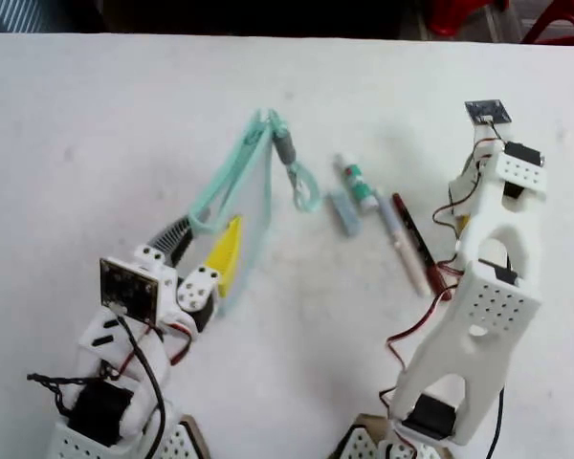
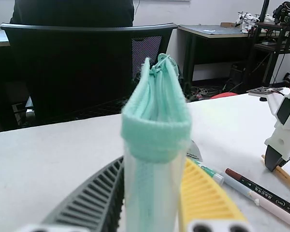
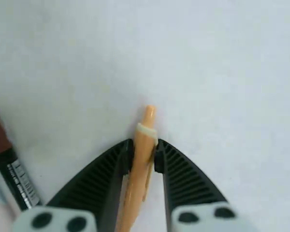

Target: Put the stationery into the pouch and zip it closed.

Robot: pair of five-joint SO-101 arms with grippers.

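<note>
Table (image 1: 96, 124), white, with the task's things between my two arms. The pouch (image 1: 252, 191) — clear film edged in mint fabric — stands on edge. My left pincer (image 1: 210, 228) pinches one end, its grey and yellow fingers closed flat against the walls. I judge the pouch light, limp and slick. The film would buckle, so the stitched mint band is the place to hold.

Loose stationery lies near the pouch: a dark red pen (image 1: 413, 232), a pale pen (image 1: 400, 239), a white tube (image 1: 354, 180) and a small blue piece (image 1: 342, 212). All look stiff and light. The round barrels may roll and are best taken across the middle.

My right pincer (image 3: 144, 144) is closed on an orange pen (image 3: 146, 128), whose end pokes past the fingertips.

The high view gives the pouch's whole length and the row of items. The left wrist view gives the pouch (image 2: 156, 125) end-on, rising between my fingers. The right wrist view settles the grip — both pads touch the barrel.
</note>
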